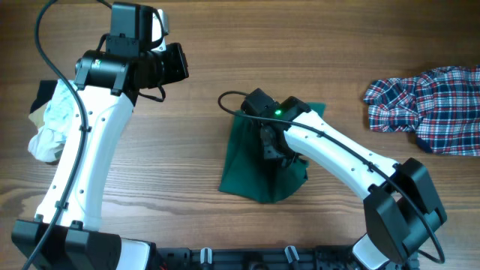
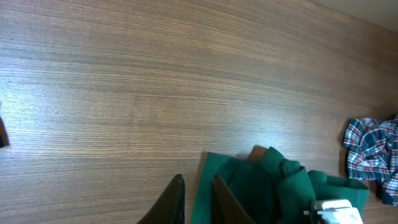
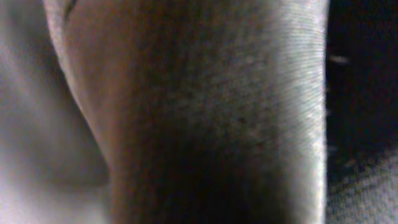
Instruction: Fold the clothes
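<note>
A dark green cloth (image 1: 244, 169) lies partly folded at the table's middle; it also shows in the left wrist view (image 2: 261, 193). My right gripper (image 1: 271, 146) is down in the cloth's middle, with bunched fabric around it. The right wrist view is filled by blurred fabric (image 3: 205, 112), and the jaws are hidden there. My left gripper (image 1: 182, 64) hangs above bare wood, up and left of the cloth. Its fingers (image 2: 198, 202) are close together and hold nothing.
A red, white and blue plaid shirt (image 1: 431, 105) lies crumpled at the right edge and shows in the left wrist view (image 2: 373, 155). A white garment (image 1: 52, 124) is piled at the left edge, by the left arm. Bare wood lies between them.
</note>
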`<act>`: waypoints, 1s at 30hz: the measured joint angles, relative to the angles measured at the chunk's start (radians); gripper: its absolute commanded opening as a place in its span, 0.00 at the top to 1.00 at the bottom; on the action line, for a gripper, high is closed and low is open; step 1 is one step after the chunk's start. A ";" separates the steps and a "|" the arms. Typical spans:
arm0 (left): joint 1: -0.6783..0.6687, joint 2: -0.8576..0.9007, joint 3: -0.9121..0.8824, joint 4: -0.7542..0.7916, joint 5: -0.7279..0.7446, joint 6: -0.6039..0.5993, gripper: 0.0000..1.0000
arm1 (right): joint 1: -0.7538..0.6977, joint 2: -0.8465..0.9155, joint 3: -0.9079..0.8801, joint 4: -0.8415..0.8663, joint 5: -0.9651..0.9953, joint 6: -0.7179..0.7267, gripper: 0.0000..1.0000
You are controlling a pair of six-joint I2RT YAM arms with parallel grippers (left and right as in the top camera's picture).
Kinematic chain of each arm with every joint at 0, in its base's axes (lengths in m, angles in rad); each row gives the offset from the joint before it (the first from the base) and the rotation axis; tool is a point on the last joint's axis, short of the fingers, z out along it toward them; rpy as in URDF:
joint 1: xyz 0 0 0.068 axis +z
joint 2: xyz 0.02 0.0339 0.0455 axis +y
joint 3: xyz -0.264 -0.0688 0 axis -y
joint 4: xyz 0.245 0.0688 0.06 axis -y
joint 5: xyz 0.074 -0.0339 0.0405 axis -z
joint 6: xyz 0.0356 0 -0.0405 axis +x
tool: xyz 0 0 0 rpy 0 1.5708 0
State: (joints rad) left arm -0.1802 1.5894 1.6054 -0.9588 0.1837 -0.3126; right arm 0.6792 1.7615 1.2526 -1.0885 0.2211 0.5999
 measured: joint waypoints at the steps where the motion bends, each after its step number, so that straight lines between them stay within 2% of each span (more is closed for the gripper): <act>1: 0.000 0.000 0.000 0.000 0.000 0.000 0.85 | 0.000 0.000 0.000 0.000 -0.003 0.029 0.95; 7: 0.000 0.000 0.000 -0.003 0.000 0.000 0.85 | -0.043 0.000 0.001 -0.048 0.130 0.022 0.94; 15: 0.000 0.000 0.000 -0.004 0.000 0.000 0.85 | -0.263 0.000 0.102 -0.141 0.357 -0.157 0.94; 19: 0.000 0.000 0.000 -0.004 0.000 0.000 0.85 | -0.223 0.000 0.138 -0.142 0.364 -0.260 0.94; 25: 0.000 0.000 0.000 -0.006 0.000 0.000 0.85 | -0.094 0.077 0.143 -0.122 0.322 -0.284 0.92; 26: 0.000 0.000 0.000 -0.010 0.000 0.000 0.85 | -0.081 0.110 0.144 -0.119 0.312 -0.279 0.90; 29: 0.000 0.000 0.000 -0.021 0.000 0.000 0.85 | -0.069 0.214 0.144 -0.120 0.251 -0.242 0.56; 30: 0.000 0.000 0.000 -0.023 0.000 0.000 0.85 | -0.069 0.235 0.144 -0.123 0.239 -0.233 0.53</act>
State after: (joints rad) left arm -0.1802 1.5894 1.6054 -0.9813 0.1833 -0.3126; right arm 0.6098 1.9965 1.3968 -1.2118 0.4599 0.3664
